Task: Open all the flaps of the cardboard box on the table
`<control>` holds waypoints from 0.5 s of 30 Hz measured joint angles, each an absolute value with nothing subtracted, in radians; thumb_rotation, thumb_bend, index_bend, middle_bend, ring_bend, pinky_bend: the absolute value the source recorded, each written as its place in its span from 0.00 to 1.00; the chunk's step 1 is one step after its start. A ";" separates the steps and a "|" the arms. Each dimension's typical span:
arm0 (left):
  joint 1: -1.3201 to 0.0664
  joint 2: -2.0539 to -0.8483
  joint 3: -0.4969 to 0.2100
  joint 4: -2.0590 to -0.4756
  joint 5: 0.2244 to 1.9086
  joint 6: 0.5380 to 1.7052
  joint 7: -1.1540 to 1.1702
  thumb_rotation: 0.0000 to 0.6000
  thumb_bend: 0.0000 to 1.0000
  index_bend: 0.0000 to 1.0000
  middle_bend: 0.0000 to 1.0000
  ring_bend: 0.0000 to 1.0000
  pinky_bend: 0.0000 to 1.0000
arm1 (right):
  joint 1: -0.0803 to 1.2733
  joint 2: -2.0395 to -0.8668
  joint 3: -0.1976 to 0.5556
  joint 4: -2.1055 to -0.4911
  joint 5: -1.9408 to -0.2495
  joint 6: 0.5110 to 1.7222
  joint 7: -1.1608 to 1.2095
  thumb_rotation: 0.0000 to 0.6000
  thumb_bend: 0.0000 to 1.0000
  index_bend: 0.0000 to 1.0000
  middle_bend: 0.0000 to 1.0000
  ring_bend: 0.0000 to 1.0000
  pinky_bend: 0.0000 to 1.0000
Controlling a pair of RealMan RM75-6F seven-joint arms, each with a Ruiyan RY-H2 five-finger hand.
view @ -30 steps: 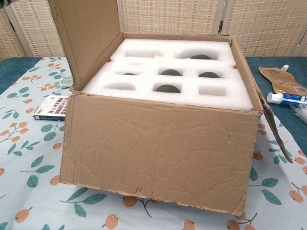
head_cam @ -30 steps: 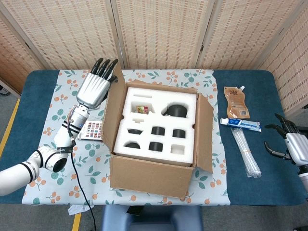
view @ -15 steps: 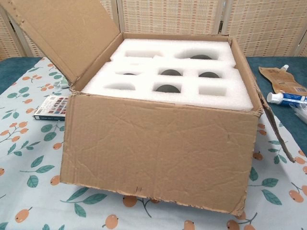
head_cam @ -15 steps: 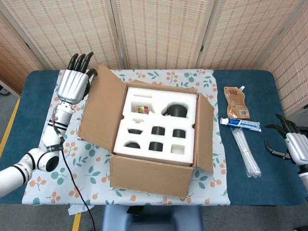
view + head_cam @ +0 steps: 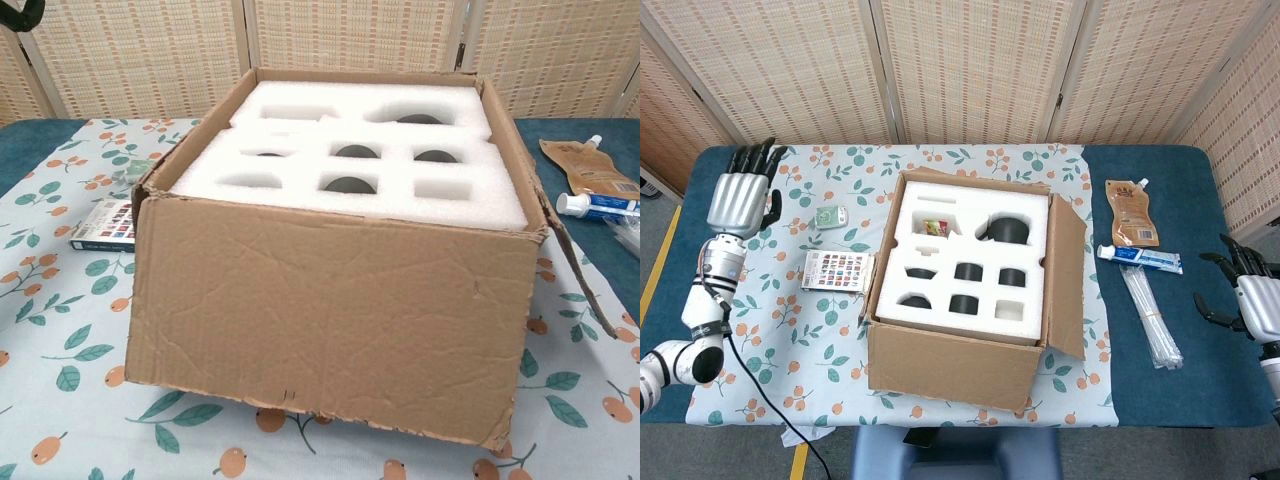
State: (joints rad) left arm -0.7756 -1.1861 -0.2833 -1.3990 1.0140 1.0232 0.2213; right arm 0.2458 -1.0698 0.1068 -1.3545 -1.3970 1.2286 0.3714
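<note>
The cardboard box (image 5: pixel 958 362) (image 5: pixel 335 320) stands in the middle of the floral cloth, its top uncovered and a white foam insert (image 5: pixel 965 262) (image 5: pixel 350 160) with dark cut-outs showing. Its left flap hangs down along the left wall, and the right flap (image 5: pixel 1068 275) leans outward. My left hand (image 5: pixel 740 198) is at the table's far left, well away from the box, fingers straight and spread, holding nothing. Only a dark fingertip (image 5: pixel 20 12) of it reaches the chest view's top left corner. My right hand (image 5: pixel 1250 300) hovers at the right edge, fingers apart and empty.
A colour-swatch card (image 5: pixel 837 271) (image 5: pixel 110 224) and a small green object (image 5: pixel 830 216) lie left of the box. To its right lie a brown pouch (image 5: pixel 1132 212) (image 5: pixel 585 170), a toothpaste tube (image 5: pixel 1140 259) (image 5: pixel 598 206) and clear straws (image 5: pixel 1151 318). Wicker screens stand behind.
My left hand swung outward to the left and let the left flap go. That flap dropped from upright to hanging down the box's side, uncovering the card and the green object.
</note>
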 measured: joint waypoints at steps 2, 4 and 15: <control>-0.732 -1.147 -0.260 -1.453 1.054 1.029 0.166 1.00 0.65 0.00 0.00 0.00 0.00 | 0.247 -1.080 0.112 -1.355 -1.383 1.227 0.334 0.85 0.48 0.15 0.00 0.00 0.00; -0.692 -1.114 -0.229 -1.500 1.092 1.036 0.134 1.00 0.61 0.00 0.00 0.00 0.00 | 0.252 -1.096 0.120 -1.357 -1.356 1.219 0.296 0.89 0.48 0.13 0.00 0.00 0.00; -0.442 -1.118 -0.048 -1.528 1.263 1.255 0.140 1.00 0.54 0.00 0.00 0.00 0.00 | 0.286 -1.151 0.153 -1.366 -1.277 1.172 0.139 0.91 0.44 0.11 0.00 0.00 0.00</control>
